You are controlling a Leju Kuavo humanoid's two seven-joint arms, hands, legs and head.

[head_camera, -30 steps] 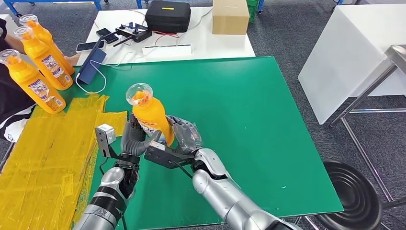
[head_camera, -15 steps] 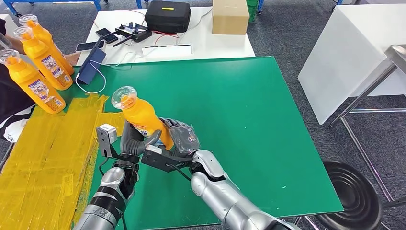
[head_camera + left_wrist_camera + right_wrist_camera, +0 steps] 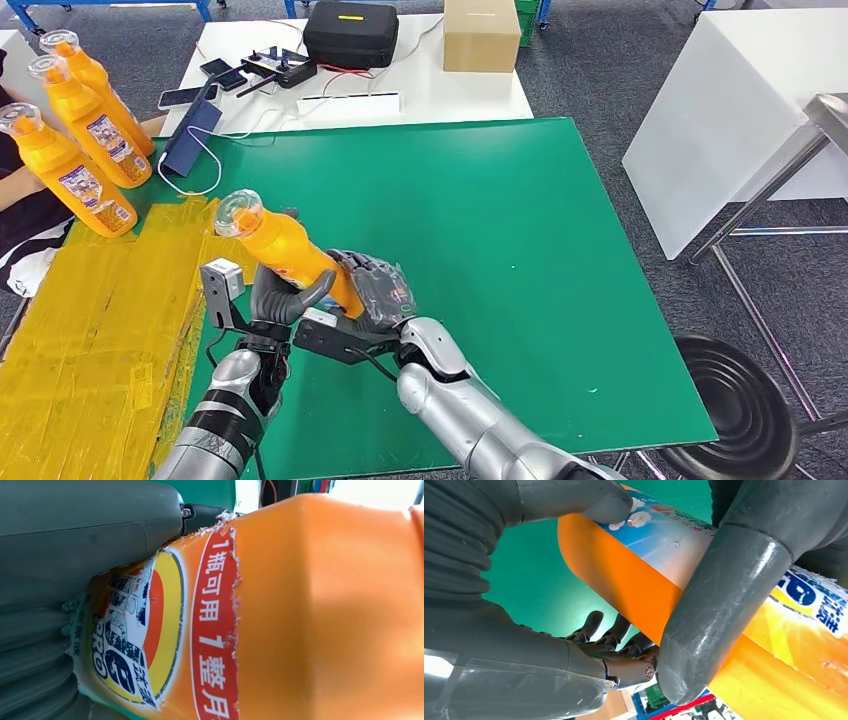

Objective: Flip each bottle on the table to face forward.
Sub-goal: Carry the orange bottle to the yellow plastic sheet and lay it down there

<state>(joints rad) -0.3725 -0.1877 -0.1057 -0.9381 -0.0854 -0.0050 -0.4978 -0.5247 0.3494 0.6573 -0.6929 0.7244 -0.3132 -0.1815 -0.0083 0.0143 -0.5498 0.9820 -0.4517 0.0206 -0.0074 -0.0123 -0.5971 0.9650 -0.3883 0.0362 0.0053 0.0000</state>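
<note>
Green matting covers the counter (image 3: 560, 260), with yellow tape patching its near-left part. Above it both hands grip one orange bottle (image 3: 290, 250), tilted, cap up and away; left hand (image 3: 285, 295) fingers wrap its lower body, right hand (image 3: 375, 290) fingers clasp the opposite side. Three more bottles (image 3: 75, 130) stand well beyond the fingers. Grey carpet floor (image 3: 620, 90) surrounds.

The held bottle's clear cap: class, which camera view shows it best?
The head view: the clear cap tops the tilted bottle there. The left wrist view shows its torn label, the right wrist view its lower body.
</note>
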